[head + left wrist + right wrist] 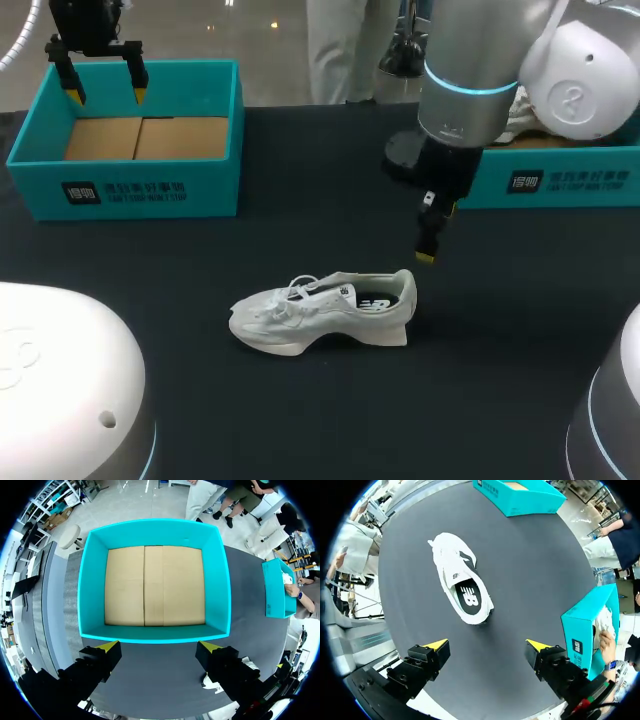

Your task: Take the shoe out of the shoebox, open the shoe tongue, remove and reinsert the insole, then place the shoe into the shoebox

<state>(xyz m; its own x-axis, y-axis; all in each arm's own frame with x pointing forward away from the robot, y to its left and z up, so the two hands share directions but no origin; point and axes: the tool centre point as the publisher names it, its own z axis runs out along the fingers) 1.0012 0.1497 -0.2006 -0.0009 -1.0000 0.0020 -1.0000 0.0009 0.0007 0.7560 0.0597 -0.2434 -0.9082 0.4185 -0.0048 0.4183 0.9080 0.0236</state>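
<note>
Hovering above the open teal cardboard shoebox (215, 190), the left gripper (106, 96) held its fingers spread wide, with the box's brown cardboard floor ahead of its tips. The white lace-up sneaker (320, 312) sat upright on the black table (300, 420), well apart from that box. Its heel end lay just ahead of the right gripper (487, 645). That gripper's fingers were spread too, clear of the sneaker.

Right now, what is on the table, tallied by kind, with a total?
Teal shoeboxes: 2, the empty shoebox and the right shoebox
White shoes: 1, the white shoe on the tabletop between them
Unidentified: 1, a white item inside the right shoebox, too hidden to name
Total: 4
</note>
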